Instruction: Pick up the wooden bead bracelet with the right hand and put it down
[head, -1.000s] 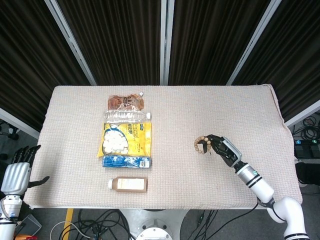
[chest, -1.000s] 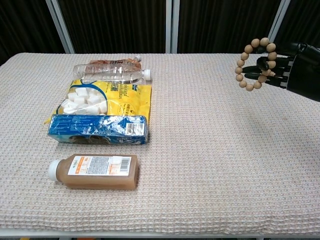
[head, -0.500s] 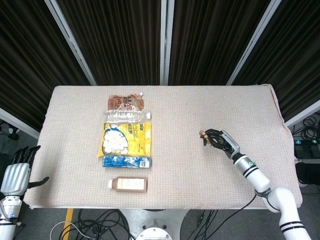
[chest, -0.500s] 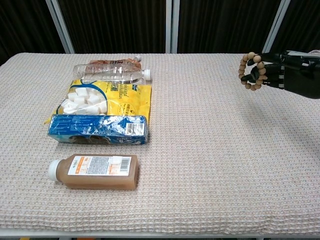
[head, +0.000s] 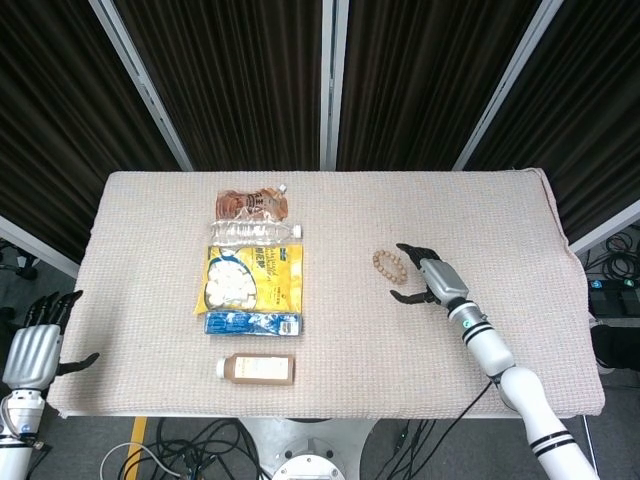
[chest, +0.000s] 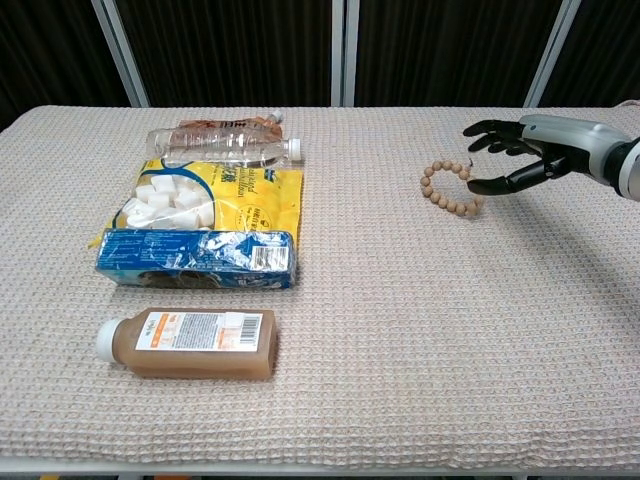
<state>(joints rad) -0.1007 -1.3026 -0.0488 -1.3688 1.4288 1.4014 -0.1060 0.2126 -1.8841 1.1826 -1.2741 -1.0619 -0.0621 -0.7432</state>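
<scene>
The wooden bead bracelet (head: 389, 264) (chest: 450, 188) lies flat on the woven table cover, right of the middle. My right hand (head: 424, 273) (chest: 522, 157) hovers just to its right with fingers spread, holding nothing; one fingertip is close to the beads and I cannot tell whether it touches them. My left hand (head: 35, 343) hangs off the table's left front corner, fingers apart and empty; only the head view shows it.
A row of items lies left of centre: a brown pouch (head: 252, 204), a clear water bottle (chest: 222, 146), a yellow bag of white sweets (chest: 210, 204), a blue packet (chest: 197, 257) and a brown drink bottle (chest: 190, 343). The table's right edge (head: 575, 290) is near my right arm.
My right hand moved left and down, released the bracelet onto the cover and spread its fingers. The left hand has not moved.
</scene>
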